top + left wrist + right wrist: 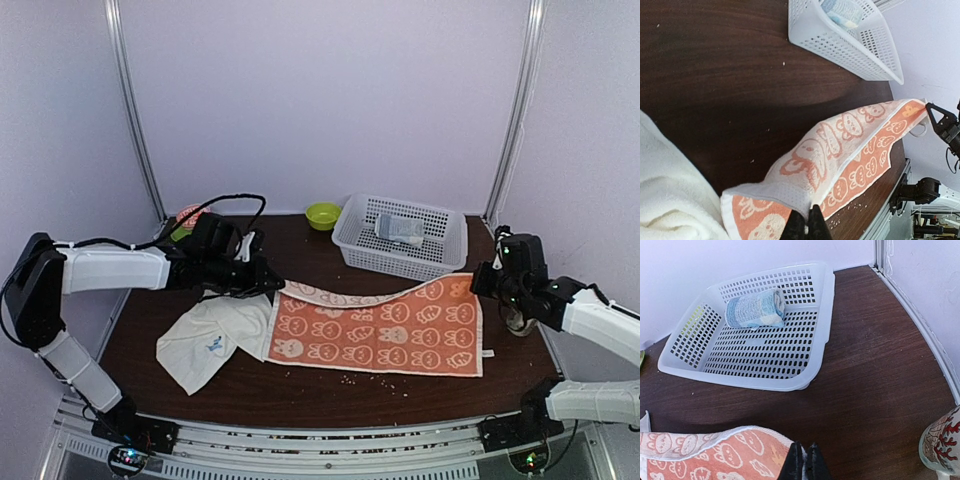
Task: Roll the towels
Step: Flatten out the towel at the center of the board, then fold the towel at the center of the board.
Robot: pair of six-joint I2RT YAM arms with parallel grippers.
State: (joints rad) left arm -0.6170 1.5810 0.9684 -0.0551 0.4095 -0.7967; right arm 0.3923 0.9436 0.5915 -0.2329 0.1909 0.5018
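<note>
Bunny-print towel (390, 330), far corners clamped in left gripper (807, 225) and right gripper (804, 462) jaws: best drawn nearward evenly, edge kept taut.

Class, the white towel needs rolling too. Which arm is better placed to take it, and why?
Left. The white towel lies beside the left hand; the right hand is at the far end of the orange towel. Both hands pinch that towel's corners, so the left must let go first.

White towel (670, 200) cut off by my left wrist view's corner, its blue mark (215, 345) too small to read, patterned cup (942, 442) clipped in my right wrist view.
</note>
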